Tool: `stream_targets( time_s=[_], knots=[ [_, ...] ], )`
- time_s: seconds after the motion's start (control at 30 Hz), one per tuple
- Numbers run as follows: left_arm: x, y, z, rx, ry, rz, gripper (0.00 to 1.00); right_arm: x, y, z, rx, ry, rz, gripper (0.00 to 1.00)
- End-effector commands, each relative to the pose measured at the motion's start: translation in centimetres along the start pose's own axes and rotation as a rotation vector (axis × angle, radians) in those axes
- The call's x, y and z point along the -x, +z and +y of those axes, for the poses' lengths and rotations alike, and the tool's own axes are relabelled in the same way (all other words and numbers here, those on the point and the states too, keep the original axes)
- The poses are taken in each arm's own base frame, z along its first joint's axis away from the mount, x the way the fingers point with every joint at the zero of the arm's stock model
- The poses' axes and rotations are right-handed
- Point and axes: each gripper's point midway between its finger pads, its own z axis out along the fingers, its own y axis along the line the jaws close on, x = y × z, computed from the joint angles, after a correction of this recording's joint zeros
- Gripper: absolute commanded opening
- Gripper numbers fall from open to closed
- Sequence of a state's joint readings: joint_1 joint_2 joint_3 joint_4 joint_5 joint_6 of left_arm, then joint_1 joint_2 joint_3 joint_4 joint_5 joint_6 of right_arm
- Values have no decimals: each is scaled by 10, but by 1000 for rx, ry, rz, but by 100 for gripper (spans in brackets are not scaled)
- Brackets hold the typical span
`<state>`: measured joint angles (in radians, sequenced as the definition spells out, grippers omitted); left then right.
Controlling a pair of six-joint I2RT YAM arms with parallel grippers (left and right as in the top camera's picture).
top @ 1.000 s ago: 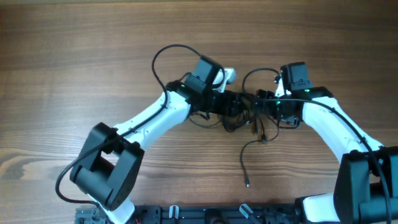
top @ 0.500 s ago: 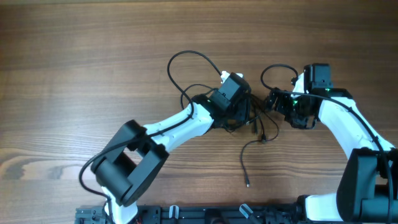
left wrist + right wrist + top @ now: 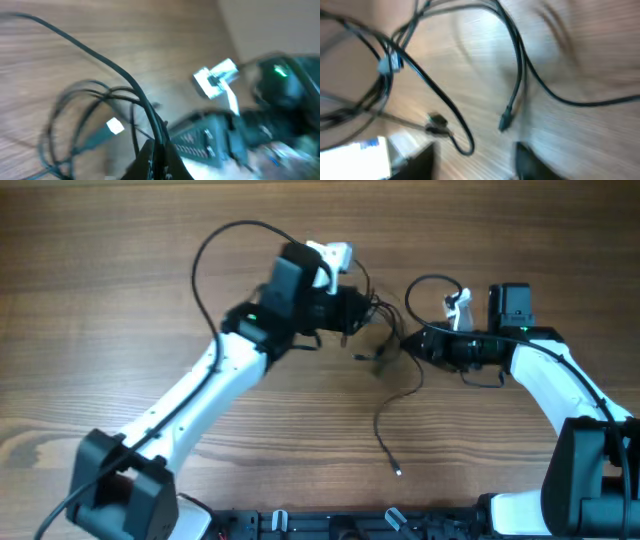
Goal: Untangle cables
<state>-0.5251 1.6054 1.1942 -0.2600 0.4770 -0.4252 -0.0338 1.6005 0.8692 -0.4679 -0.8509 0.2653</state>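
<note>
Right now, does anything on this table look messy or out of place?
Yes: the thin black cables are snarled in a clump between the left gripper and the right gripper, loops crossing one another. One loose plug end trails off alone, away from the clump. Nothing looks spilled or broken.

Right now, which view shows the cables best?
Overhead. It is sharp and shows the cables whole: the bunched knot plus one tail trailing down to its plug tip. Left wrist shows blurred loops and a plug close up. Right wrist shows blurred strands and a few plug ends, not the whole tangle.
</note>
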Motion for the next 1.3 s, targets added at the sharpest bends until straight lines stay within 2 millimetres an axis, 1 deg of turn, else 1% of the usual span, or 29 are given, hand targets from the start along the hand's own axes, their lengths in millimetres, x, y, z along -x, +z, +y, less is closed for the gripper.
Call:
stream_targets(
  time_s=[0.0, 0.03, 0.07, 0.1, 0.13, 0.17, 0.23, 0.3, 0.37, 0.4, 0.43, 0.47, 0.5, 0.6, 0.63, 0.67, 0.7, 0.73, 0.77, 0.87, 0.9, 0.93, 0.97, 1.0, 1.03, 1.07, 1.1, 1.17, 1.27],
  knots=[
    [-11, -19, -9, -221, 74, 109, 4, 7, -8, 51, 273, 33, 18, 24],
    [-15, -20, -3, -209, 84, 124, 4, 8, -13, 68, 365, 6, 29, 26],
    [-20, -20, 1, -200, 102, 143, 4, 9, -18, 80, 429, -16, 38, 39],
    [-25, -21, 2, -200, 115, 158, 4, 11, -20, 84, 448, -7, 40, 56],
    [-26, -21, 3, -199, 110, 165, 4, 13, -19, 81, 432, 21, 36, 69],
    [-28, -20, 0, -209, 115, 170, 4, 14, -17, 79, 415, 45, 33, 71],
    [-33, -20, -12, -262, 169, 182, 4, 10, -14, 80, 414, 52, 49, 70],
    [-34, -19, -16, -269, 179, 184, 4, 2, -7, 80, 389, 76, 77, 68],
    [-34, -18, -17, -271, 182, 182, 4, -7, 7, 76, 318, 92, 98, 65],
    [-35, -19, -19, -286, 181, 186, 4, -8, 14, 74, 275, 104, 95, 65],
    [-36, -20, -23, -309, 180, 193, 4, -6, 20, 71, 236, 125, 81, 61],
    [-37, -21, -25, -322, 178, 198, 4, -3, 23, 72, 221, 137, 66, 56],
    [-38, -21, -24, -320, 176, 200, 4, 1, 24, 77, 231, 138, 55, 49],
    [-40, -22, -23, -317, 169, 210, 4, 11, 25, 86, 256, 121, 19, 47],
    [-41, -21, -22, -309, 167, 211, 4, 14, 25, 82, 238, 120, 1, 47],
    [-40, -20, -16, -275, 164, 207, 6, 18, 26, 77, 208, 124, -20, 47],
    [-41, -17, -5, -208, 153, 209, 12, 27, 28, 61, 118, 81, -88, 53],
    [-42, -16, -2, -196, 148, 214, 16, 29, 28, 57, 95, 65, -103, 54],
    [-43, -17, -2, -193, 145, 218, 25, 29, 29, 55, 84, 69, -105, 54],
    [-44, -15, 0, -192, 141, 222, 35, 27, 29, 53, 78, 86, -97, 54],
    [-45, -14, 2, -187, 139, 224, 37, 26, 29, 52, 75, 89, -94, 55],
    [-45, -13, 4, -178, 137, 225, 42, 24, 29, 50, 69, 99, -86, 54],
    [-46, -9, 11, -145, 134, 226, 47, 20, 30, 47, 56, 111, -71, 54],
    [-47, -5, 16, -122, 128, 231, 49, 16, 30, 41, 25, 108, -66, 54],
    [-52, 2, 23, -90, 102, 247, 51, 15, 30, 22, -69, 122, -80, 55],
    [-55, 8, 31, -49, 65, 257, 50, 16, 28, 5, -162, 146, -107, 55],
    [-59, 15, 39, 3, 42, 263, 50, 17, 25, -8, -231, 157, -132, 54],
    [-62, 29, 62, 148, -2, 244, 51, 20, 22, -15, -274, 154, -155, 54],
    [-58, 39, 84, 275, -72, 193, 52, 19, 22, -16, -279, 158, -149, 54]
  ],
)
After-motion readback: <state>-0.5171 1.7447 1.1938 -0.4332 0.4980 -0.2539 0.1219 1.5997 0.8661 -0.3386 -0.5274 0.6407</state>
